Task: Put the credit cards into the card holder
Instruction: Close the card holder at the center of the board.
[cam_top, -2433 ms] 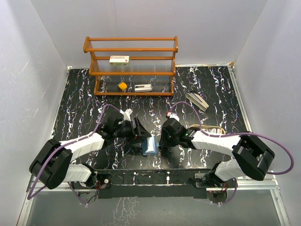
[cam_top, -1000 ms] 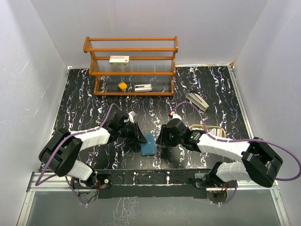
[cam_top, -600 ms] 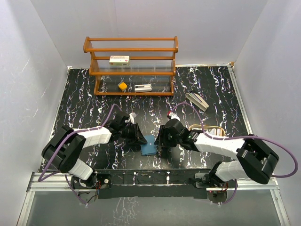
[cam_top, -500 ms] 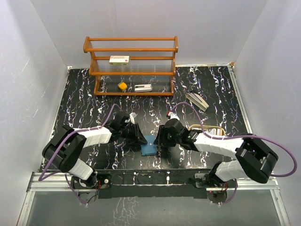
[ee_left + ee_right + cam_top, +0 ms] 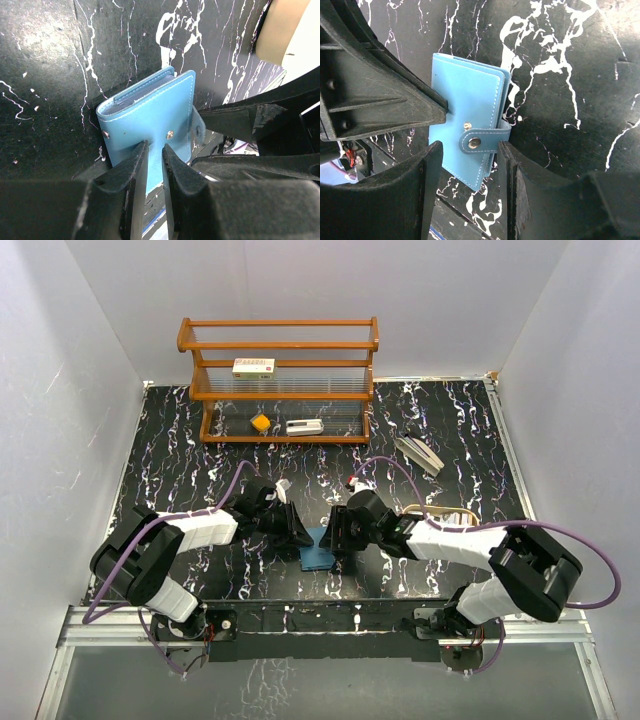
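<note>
Closed blue card holder [image 5: 150,117] on the marbled table [image 5: 180,440], its front cover touched by the left gripper [image 5: 155,148], with the right gripper [image 5: 470,150] spread loosely astride the clasp tab [image 5: 482,140].

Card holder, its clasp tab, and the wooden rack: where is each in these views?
card holder [image 5: 465,100]: right wrist view, middle of blue front cover.
clasp tab [image 5: 490,139]: right wrist view, strap beside the snap.
wooden rack [image 5: 290,395]: top view, middle shelf edge.

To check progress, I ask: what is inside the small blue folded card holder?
The small blue card holder is folded shut, its clasp tab lying across one cover. Only thin pale sleeve edges show between its covers. Whether credit cards lie inside is hidden by the covers.
</note>
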Controlling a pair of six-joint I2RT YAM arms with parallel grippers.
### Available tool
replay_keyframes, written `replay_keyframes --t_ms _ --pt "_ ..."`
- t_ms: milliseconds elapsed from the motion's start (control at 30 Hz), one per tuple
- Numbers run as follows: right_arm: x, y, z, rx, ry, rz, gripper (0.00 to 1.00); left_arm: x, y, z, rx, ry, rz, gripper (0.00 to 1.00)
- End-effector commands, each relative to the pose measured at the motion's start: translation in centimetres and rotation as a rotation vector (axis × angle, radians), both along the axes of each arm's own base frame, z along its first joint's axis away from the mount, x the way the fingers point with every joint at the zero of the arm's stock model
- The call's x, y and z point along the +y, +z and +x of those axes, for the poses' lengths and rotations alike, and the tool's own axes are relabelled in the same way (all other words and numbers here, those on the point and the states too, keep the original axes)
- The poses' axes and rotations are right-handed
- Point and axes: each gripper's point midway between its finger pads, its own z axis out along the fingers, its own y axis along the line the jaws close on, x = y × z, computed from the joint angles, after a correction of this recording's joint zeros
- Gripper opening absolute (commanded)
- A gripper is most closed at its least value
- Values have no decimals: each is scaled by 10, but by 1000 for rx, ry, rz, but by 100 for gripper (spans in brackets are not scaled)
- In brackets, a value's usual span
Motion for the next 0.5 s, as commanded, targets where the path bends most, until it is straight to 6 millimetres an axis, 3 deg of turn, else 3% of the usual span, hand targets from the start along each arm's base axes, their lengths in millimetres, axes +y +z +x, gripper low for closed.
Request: replay_keyframes --t_ms 0,167,300,467 --pt "27 30 12 -70 50 97 45 8 -13 -10 35 -2 52 18" --pt "28 29 10 -61 60 107 44 9 -17 -14 52 6 49 17" --pt "23 22 9 -48 45 89 37 11 -17 -15 53 7 53 17" --pt "23 34 6 -30 42 109 38 13 -19 -16 60 11 71 17"
